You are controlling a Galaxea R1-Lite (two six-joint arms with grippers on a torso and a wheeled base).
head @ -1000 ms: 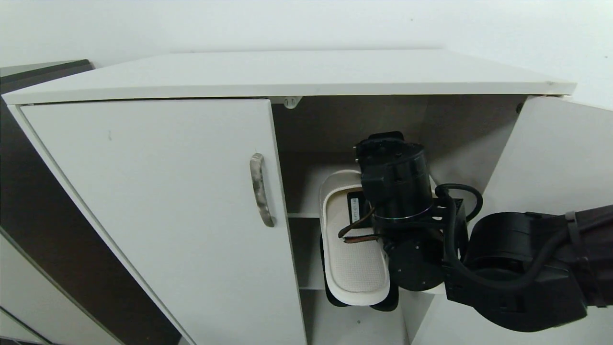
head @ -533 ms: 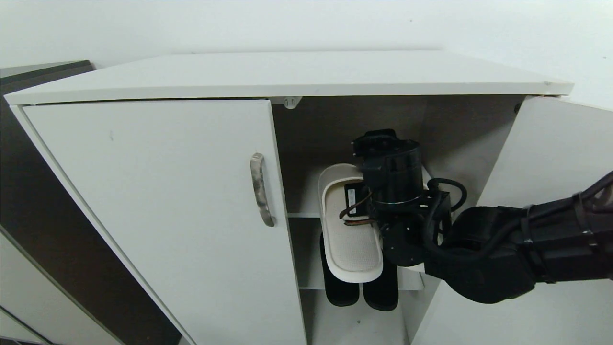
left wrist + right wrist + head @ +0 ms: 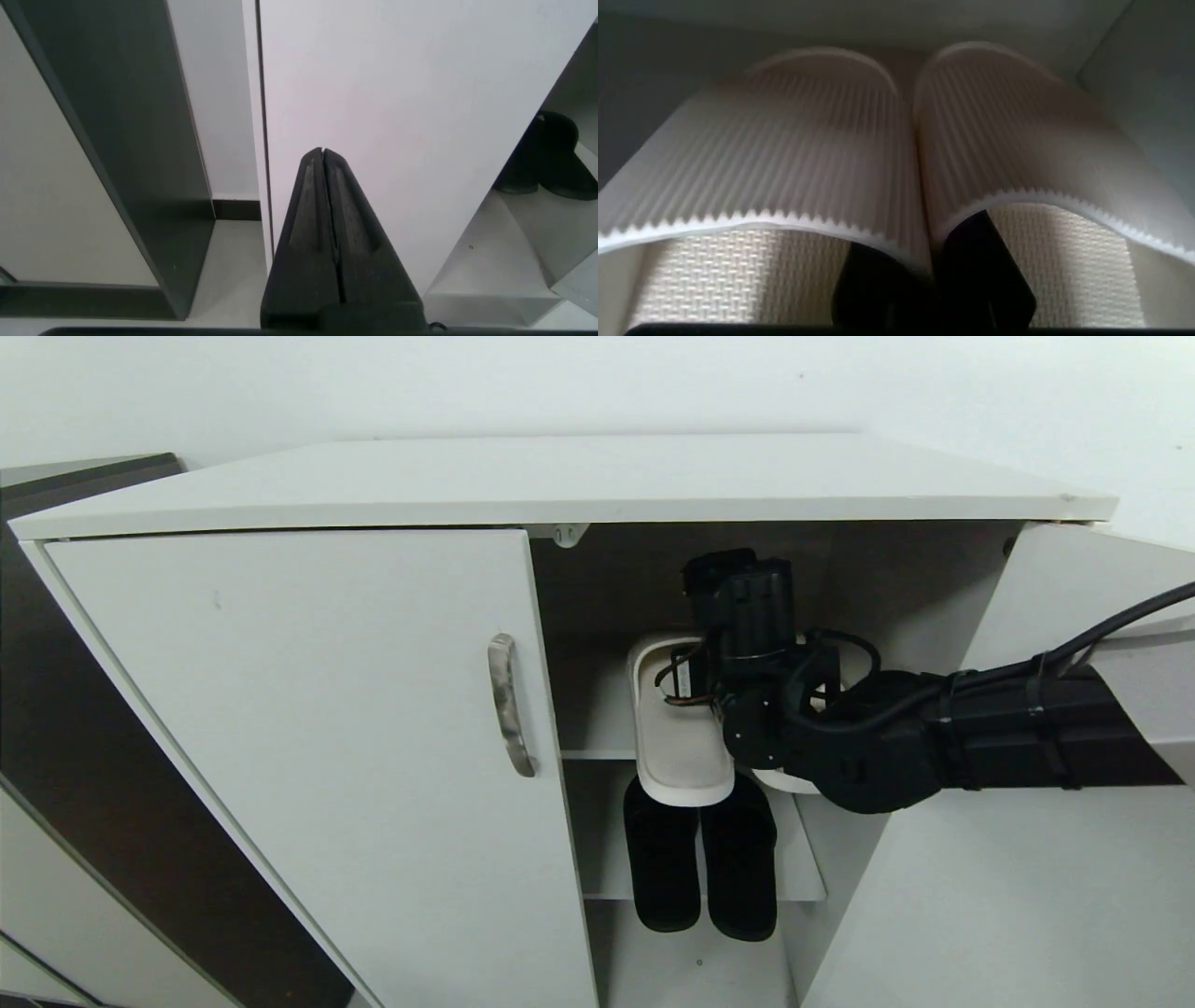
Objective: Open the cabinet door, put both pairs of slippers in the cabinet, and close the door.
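Observation:
The white cabinet has its right door swung open and its left door closed. My right gripper reaches inside, shut on a pair of white slippers. The pair lies over the front edge of the upper shelf, heels hanging out. In the right wrist view my right gripper pinches the two ribbed straps of the white slippers together. A pair of black slippers rests on the shelf below. My left gripper is shut on nothing, in front of the closed left door.
A metal handle sits on the closed left door. A dark panel stands left of the cabinet. The black slippers show past the door edge in the left wrist view. The bottom compartment has free room.
My right arm has pushed farther into the cabinet with the white slippers, bringing them onto the upper shelf. The black slippers beneath are now uncovered.

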